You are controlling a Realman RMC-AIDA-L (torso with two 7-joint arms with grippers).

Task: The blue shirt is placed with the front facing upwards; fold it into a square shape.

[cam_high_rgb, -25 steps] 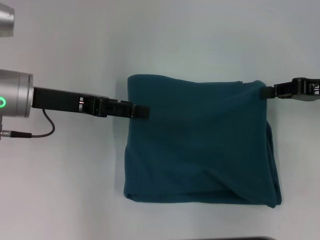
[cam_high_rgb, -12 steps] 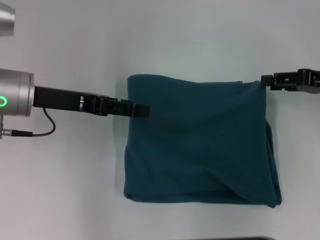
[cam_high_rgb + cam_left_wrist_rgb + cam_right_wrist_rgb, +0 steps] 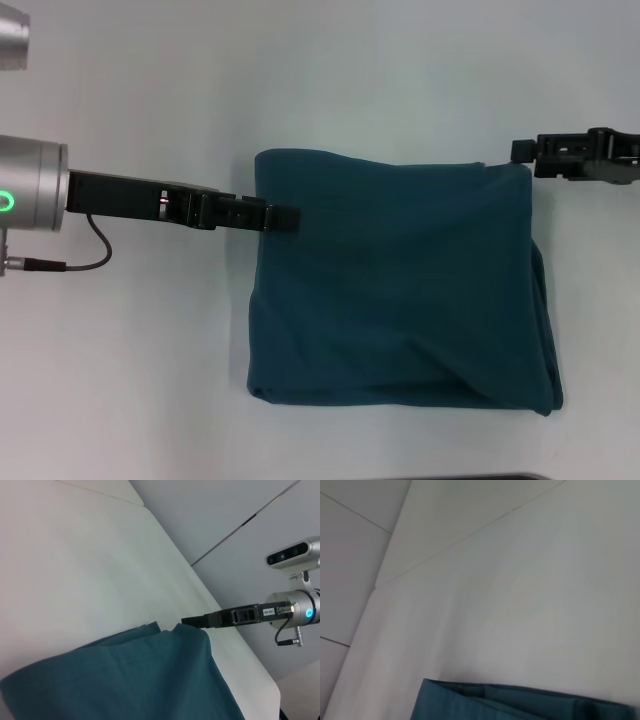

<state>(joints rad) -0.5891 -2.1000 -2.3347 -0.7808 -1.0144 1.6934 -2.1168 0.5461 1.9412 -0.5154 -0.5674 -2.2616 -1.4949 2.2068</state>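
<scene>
The white table (image 3: 150, 380) takes up pretty much everything that can be seen, and the blue shirt (image 3: 400, 285) is laid out flat near the middle of it, already folded down into a roughly square bundle. No lettering or collar can be made out, just plain teal fabric with a few soft creases and a doubled-over edge along the near side. In the right wrist view only a strip of layered fabric edge is seen against the tabletop.

The left gripper (image 3: 283, 219) is stretched in from the left, with its tip resting over the shirt's left edge, toward the far corner. Whether its fingers are pinching cloth or not, and how they are set, can't be told.

The right gripper (image 3: 522, 150) is moving just off the shirt's far right corner, slightly beyond the fabric and not touching it. How its fingers are set can't be told either.
</scene>
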